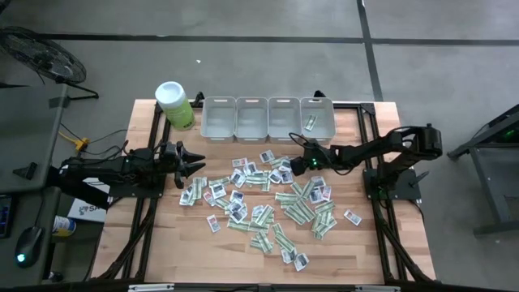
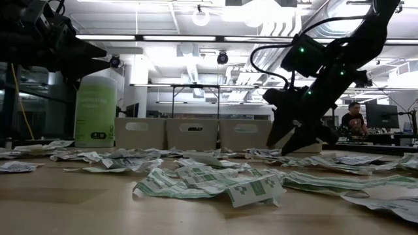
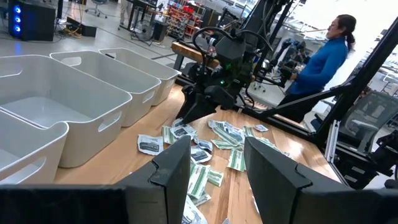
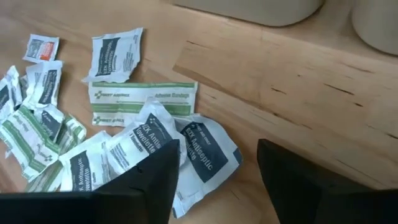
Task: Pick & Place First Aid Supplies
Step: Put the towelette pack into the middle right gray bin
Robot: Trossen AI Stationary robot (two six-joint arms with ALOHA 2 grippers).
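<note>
Both arms are dark, near-black, built of blocky jointed segments with black cables looping along them. The right arm [image 2: 326, 72] carries small green indicator lights on its wrist housing, just behind the jaws. Each gripper ends in two flat, matte black fingers [image 4: 149, 180] with squared, angular tips; the left arm [image 1: 122, 172] looks the same.

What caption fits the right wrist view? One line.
Open right gripper hovers over antiseptic packets on the table.

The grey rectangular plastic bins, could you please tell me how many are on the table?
4, side by side along the table's far edge.
</note>
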